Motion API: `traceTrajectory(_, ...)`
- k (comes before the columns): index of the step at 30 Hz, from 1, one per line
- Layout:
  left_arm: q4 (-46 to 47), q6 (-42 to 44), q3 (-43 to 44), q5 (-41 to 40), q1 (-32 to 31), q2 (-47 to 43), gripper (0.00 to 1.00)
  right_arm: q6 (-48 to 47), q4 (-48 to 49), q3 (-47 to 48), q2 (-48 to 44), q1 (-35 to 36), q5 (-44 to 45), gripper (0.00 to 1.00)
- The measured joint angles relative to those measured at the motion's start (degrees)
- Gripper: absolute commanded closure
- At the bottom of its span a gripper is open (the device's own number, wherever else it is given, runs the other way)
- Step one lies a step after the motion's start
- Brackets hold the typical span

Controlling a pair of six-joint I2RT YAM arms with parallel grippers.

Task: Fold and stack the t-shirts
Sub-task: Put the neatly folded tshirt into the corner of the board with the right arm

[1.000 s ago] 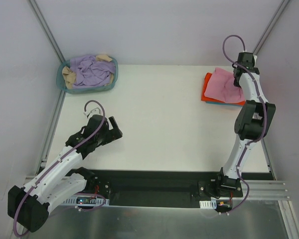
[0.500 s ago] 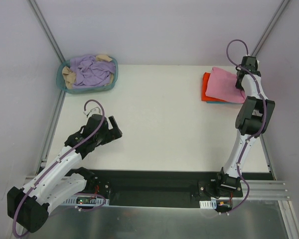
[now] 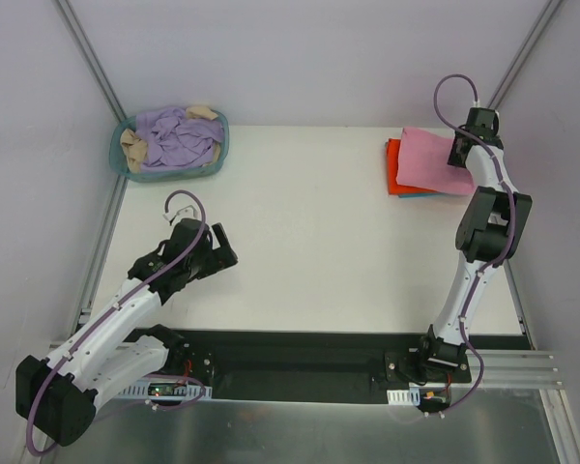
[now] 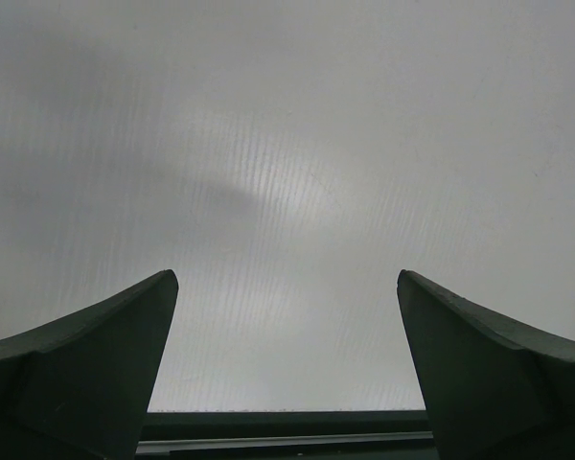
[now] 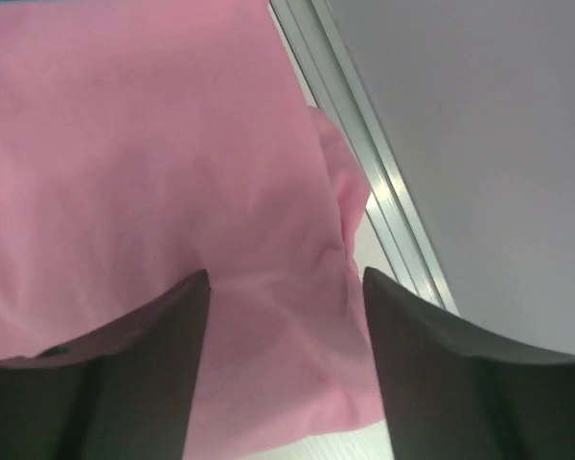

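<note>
Table (image 3: 309, 222): pink tee (image 3: 430, 159) on stack (image 3: 396, 176).
R gripper (image 5: 283, 278) parted, L gripper (image 4: 287, 287) wide, both empty; rising fingers may snag tee.

Even, diffuse light from above makes the white worktop (image 3: 309, 242) bright, without glare. Shadows are soft and short: a faint one hugs the left arm (image 3: 126, 309) at the worktop's near left. In front of the worktop's near edge, the metal strip (image 3: 300, 425) shows a dull sheen. The left wrist view is dim and grey, with fine striping; the left pincer (image 4: 286, 278) looks dark and soft-edged. In the right wrist view the pink t-shirt (image 5: 144, 163) is close and slightly out of focus.
</note>
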Motion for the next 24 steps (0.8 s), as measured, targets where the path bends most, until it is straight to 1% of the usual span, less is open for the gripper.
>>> traceTrajectory(1,-0.04,0.07,0.00,-0.11,0.00,-0.02,0.01,-0.15,-0.24,0.00,0.02,0.00,0.15,0.01)
traceTrajectory(2,-0.04,0.09,0.00,-0.26,0.00,-0.02,0.01,-0.07,-0.55,0.02,0.00,0.02,0.37,0.00)
traceTrajectory(3,-0.04,0.11,0.04,-0.46,0.00,-0.04,0.01,-0.09,-0.90,0.07,0.00,0.04,0.72,0.03)
traceTrajectory(8,-0.22,0.20,1.03,-0.63,0.00,-0.22,0.01,0.31,-3.74,1.49,-0.37,0.44,1.60,0.03)
traceTrajectory(12,-0.26,0.96,2.78,-0.74,0.00,-0.42,0.00,0.20,-6.49,1.33,-5.01,1.92,2.43,0.03)
traceTrajectory(14,-0.22,1.22,3.61,-0.74,0.00,-0.39,0.01,0.26,-6.27,-0.50,-9.92,3.39,2.71,0.03)
traceTrajectory(17,-0.20,1.33,4.57,-0.74,0.00,-0.11,0.01,2.08,-5.55,-6.71,-21.66,6.45,2.21,0.03)
traceTrajectory(21,-0.20,1.31,4.94,-0.72,0.00,1.29,0.01,7.65,-2.05,-19.02,-39.30,9.03,-1.42,0.03)
traceTrajectory(24,-0.22,1.29,4.94,-0.68,0.00,1.88,0.01,11.80,0.11,-29.05,-49.70,9.38,-2.60,0.03)
